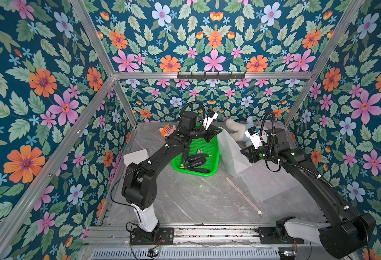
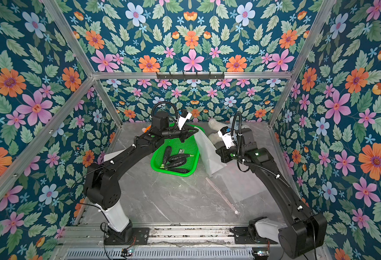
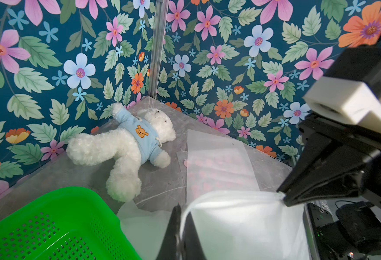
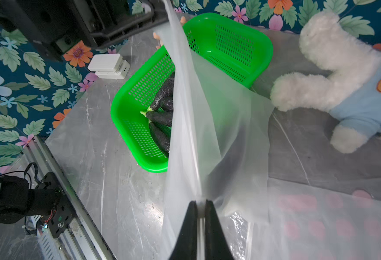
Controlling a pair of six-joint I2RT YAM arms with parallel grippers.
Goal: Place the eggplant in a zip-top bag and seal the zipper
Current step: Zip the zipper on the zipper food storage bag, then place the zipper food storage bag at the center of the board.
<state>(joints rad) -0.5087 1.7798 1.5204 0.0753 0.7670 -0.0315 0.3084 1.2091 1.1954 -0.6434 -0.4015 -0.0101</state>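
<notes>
grey marble table (image 1: 185,198), floral walls.
top views: left gripper (image 1: 216,133) and right gripper (image 1: 244,151) both clenched on raised zip-top bag (image 1: 232,155), beside green basket (image 1: 194,172) toward back edge; eggplant (image 1: 196,160) lies in basket; zipper (image 1: 241,194) flat toward front edge.
left wrist: bag taut between tips.
right wrist: jaws pinch thin bag edge.
risk: hard pull slips or tears bag; grips far from zipper, so mouth may stay shut.

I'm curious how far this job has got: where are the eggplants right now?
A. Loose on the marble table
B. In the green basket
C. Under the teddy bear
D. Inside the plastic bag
B: the dark eggplants lie together in the green basket, and the plastic bag held up beside it looks empty.
</notes>
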